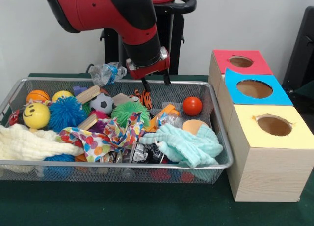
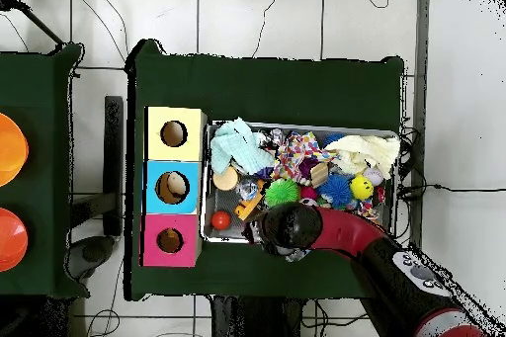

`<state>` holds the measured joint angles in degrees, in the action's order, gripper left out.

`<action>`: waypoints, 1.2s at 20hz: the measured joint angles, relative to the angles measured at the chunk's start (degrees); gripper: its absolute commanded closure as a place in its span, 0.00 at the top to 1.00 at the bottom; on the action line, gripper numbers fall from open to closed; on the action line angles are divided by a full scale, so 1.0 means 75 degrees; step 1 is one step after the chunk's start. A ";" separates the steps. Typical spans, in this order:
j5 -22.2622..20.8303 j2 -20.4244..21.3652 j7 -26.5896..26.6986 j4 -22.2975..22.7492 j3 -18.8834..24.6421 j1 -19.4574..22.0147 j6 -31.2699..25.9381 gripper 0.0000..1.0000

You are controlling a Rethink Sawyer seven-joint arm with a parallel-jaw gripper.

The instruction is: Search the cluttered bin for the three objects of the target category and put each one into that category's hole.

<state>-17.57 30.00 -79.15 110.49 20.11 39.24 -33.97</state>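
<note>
Gripper (image 1: pixel 156 82) open, empty, above tiger toy (image 1: pixel 143 97).

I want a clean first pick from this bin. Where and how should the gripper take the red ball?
Probably best from straight above, fingers closing across the widest part of the red ball. It is round and smooth, so lower or off-centre contact may squeeze it out. It sits exposed near the bin back corner, with free space around it. The gripper hangs open above the bin's back edge.
</note>
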 measured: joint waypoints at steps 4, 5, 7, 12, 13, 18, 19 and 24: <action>-0.0001 0.0033 0.0000 -0.0049 0.0000 0.0007 -0.0125 1.00; -0.0001 0.0039 0.0000 -0.0076 0.0000 0.0007 -0.0178 1.00; -0.0001 0.0050 0.0000 -0.0166 0.0000 0.0008 -0.0347 1.00; -0.0001 0.0066 0.0000 -0.0419 0.0000 0.0020 -0.0744 1.00; -0.0003 0.0066 0.0000 -0.0456 -0.0001 0.0024 -0.0793 1.00; -0.0003 0.0116 0.0000 -0.0644 0.0002 0.0032 -0.0955 1.00; -0.0005 0.0130 0.0000 -0.0671 0.0002 0.0032 -0.0978 1.00; -0.0005 0.0210 0.0000 -0.0816 0.0002 0.0033 -0.1113 1.00</action>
<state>-17.60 31.58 -79.15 104.37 20.13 39.48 -42.32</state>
